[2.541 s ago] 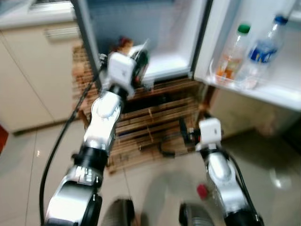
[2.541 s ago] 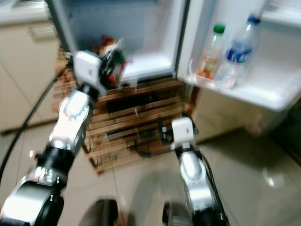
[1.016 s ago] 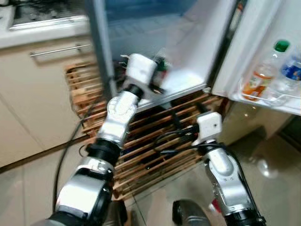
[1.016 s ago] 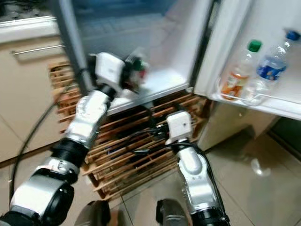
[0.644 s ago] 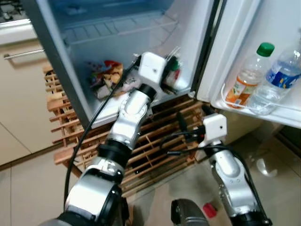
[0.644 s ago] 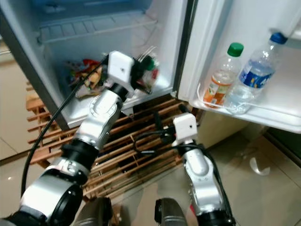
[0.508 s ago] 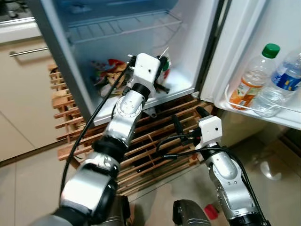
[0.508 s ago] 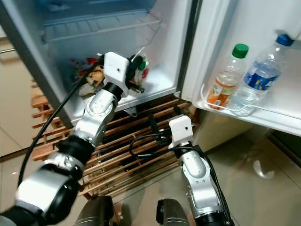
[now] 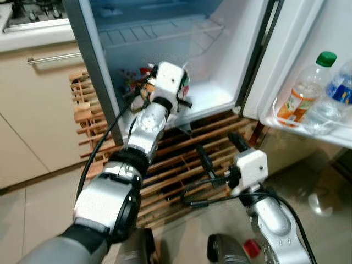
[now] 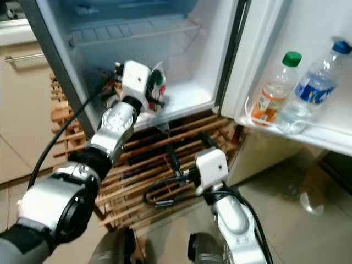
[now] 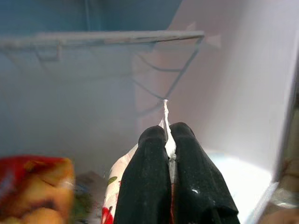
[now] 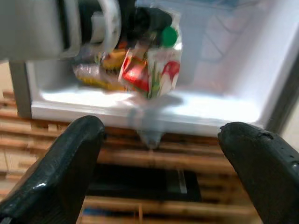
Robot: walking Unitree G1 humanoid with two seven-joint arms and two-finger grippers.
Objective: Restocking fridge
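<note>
Left of the open white fridge point(image 9: 231, 49), a beige kitchen cabinet with a metal bar handle point(image 9: 33, 110). Beneath the fridge, a slatted wooden pallet point(image 10: 159, 159), running out in front of it. Inside the fridge on its bottom floor, toward the left wall, a crumpled red and yellow snack bag point(image 11: 32, 186). Just right of that bag, the left gripper point(image 11: 168, 140), reaching into the fridge above the floor, both black fingers pressed together on the top seam of a soft white bag with red and green print point(image 12: 156, 65); bag hanging upright off the floor, near the front edge. Above, a white wire shelf point(image 10: 137, 30) spanning the fridge. Lower and to the right, outside the fridge and over the pallet, the right gripper point(image 12: 163, 158), fingers spread wide apart and holding nothing. Farther right, in the fridge's open door rack point(image 10: 308, 137), an orange-drink bottle with a green cap point(image 10: 272, 99) and beside it a clear water bottle with a blue label point(image 10: 308, 91), both upright.
</note>
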